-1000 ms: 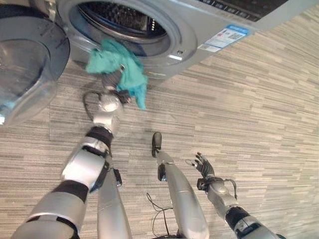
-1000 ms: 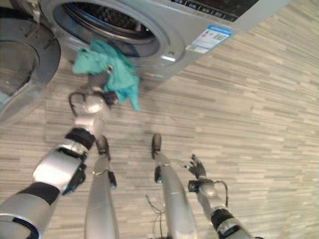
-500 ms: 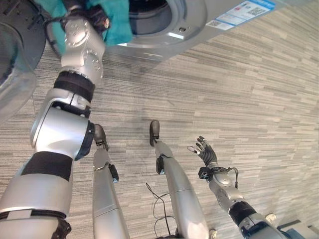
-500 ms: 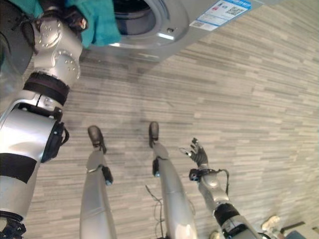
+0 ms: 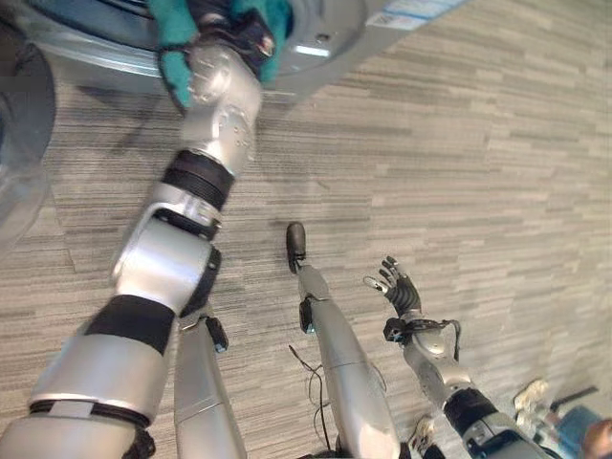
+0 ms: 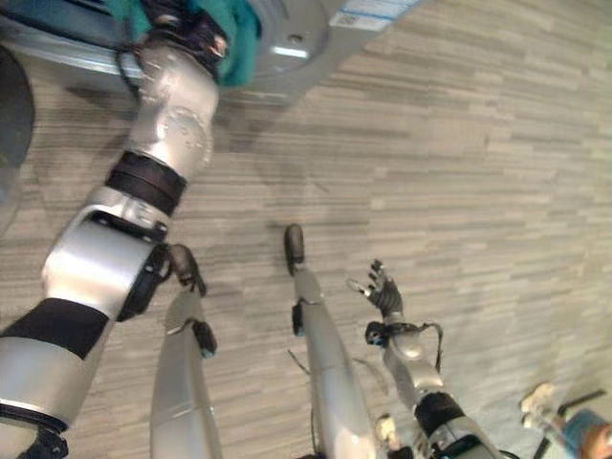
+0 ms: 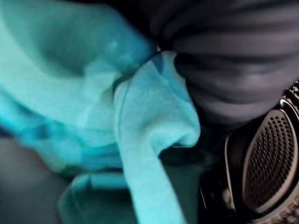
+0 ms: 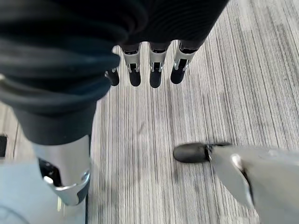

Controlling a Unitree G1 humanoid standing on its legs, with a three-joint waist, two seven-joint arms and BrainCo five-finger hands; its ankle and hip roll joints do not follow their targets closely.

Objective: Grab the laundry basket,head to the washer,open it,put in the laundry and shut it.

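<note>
Loading step in hand. The left hand (image 5: 228,24) carries the teal garment (image 7: 140,121) at the washer (image 5: 325,38) opening's lower rim; its fingers are closed on it. The right hand (image 8: 149,70) hangs over the floor, fingers relaxed and empty. Next: push the garment into the drum, then release.

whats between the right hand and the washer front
Bare striped floor; the right hand hangs open low down, the washer stands up top. The left eye view shows it.
</note>
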